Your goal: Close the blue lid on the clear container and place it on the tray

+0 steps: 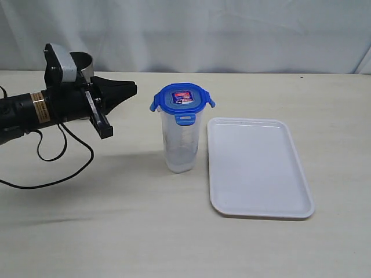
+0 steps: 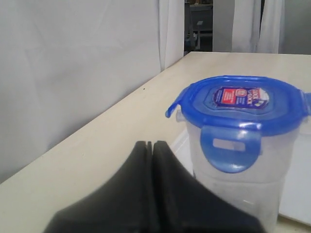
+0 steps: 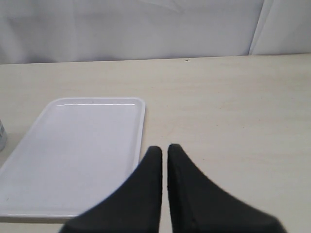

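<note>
The clear container (image 1: 178, 145) stands upright on the table (image 1: 116, 231), just left of centre in the exterior view. Its long axis is vertical and the blue lid (image 1: 183, 98) sits on its mouth. The front flap hangs down against the wall, but the flaps at the two sides jut outward, so I'd judge the lid seated and not fully latched. The tray (image 1: 261, 168) lies flat just beside the container on its right. The two are close but apart, and the tray has nothing on it.

The left end effector (image 1: 133, 88) is at the upper left of the frame, lying roughly level, with its tip aimed to the right. Its fingers are clenched together on nothing. A clear gap of table separates the tip from the container. In the left wrist view the lid (image 2: 240, 99) and the container (image 2: 243, 194) sit ahead of the pinched tips (image 2: 149, 144), and slightly to one side.

The right end effector (image 3: 164, 148) doesn't appear in the exterior view. Its own camera shows it clenched and empty too, hovering short of the tray and off to its right.

The left arm looks the nearer one to the lid. What matters for the coming move is that the container lies to the right of its pointing line, at about lid height.
</note>
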Robot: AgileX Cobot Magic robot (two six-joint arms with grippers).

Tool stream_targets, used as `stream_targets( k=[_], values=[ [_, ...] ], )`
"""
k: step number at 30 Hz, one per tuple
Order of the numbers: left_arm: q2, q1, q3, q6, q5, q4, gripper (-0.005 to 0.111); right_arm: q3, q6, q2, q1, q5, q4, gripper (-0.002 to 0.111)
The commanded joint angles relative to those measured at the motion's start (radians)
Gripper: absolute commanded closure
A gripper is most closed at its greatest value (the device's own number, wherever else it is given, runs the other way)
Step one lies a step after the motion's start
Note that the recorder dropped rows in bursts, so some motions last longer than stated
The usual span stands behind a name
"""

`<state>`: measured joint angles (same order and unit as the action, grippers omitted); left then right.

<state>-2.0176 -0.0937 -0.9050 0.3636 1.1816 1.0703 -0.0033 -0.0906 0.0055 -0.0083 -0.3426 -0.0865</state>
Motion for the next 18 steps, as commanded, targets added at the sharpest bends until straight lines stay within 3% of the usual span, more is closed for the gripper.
stream_targets(
  k=[1, 6, 10, 13, 18],
  values=[
    [-0.048, -0.015, -0.047, 0.007, 0.023, 0.003, 0.107, 0.003, 0.0, -0.005, 0.002, 0.114, -0.005, 0.104],
    [-0.068, -0.036, -0.061, 0.007, 0.024, 0.003, 0.107, 0.003, 0.0, -0.005, 0.002, 0.498, 0.012, 0.104],
    [-0.068, -0.036, -0.061, 0.007, 0.022, 0.011, 0.107, 0.003, -0.108, -0.005, 0.002, 0.712, 0.173, 0.104],
    [-0.068, -0.036, -0.061, 0.007, 0.01, 0.011, 0.107, 0.003, -0.184, -0.005, 0.002, 0.74, 0.261, 0.104],
    [-0.068, -0.036, -0.061, 0.007, 0.0, 0.013, 0.107, -0.055, -0.191, -0.005, 0.002, 0.743, 0.199, 0.104]
  ],
)
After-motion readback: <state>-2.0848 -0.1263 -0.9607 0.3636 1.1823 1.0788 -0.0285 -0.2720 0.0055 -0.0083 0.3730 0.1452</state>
